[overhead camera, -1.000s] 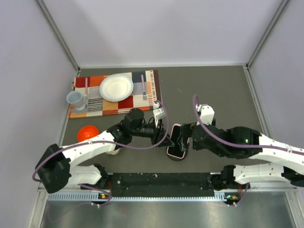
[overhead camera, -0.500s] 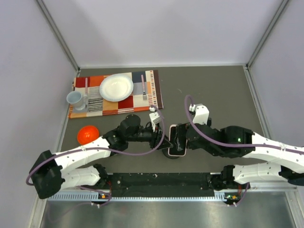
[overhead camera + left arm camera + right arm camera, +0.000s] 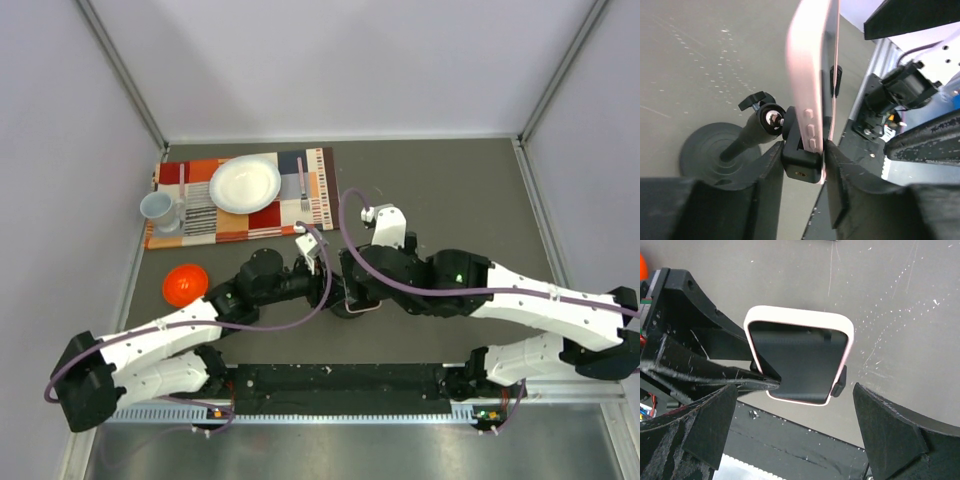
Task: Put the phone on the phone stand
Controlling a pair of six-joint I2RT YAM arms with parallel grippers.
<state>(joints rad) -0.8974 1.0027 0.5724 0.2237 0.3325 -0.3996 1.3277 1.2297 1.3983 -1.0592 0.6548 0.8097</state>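
Note:
The phone point(image 3: 810, 65), pink-cased, stands upright on its short edge in the cradle point(image 3: 800, 157) of the phone stand, whose round base point(image 3: 710, 150) rests on the table. My left gripper point(image 3: 804, 150) is shut low on the cradle and the phone's bottom edge. In the right wrist view the phone point(image 3: 800, 360) shows its black screen. My right gripper point(image 3: 795, 389) is open, with its fingers wide on either side of the phone and not touching it. In the top view the right wrist point(image 3: 360, 285) hides the phone, and the left gripper point(image 3: 322, 285) is beside it.
A checked placemat point(image 3: 320, 190) at the back left carries a white plate point(image 3: 245, 183) and a fork point(image 3: 302, 185). A pale mug point(image 3: 160, 209) stands at its left end. An orange ball point(image 3: 185, 283) lies near the left arm. A black rail point(image 3: 340, 385) runs along the near edge.
Both grippers have shifted left along with the phone and stand. The right wrist has moved over the phone and now hides it from above.

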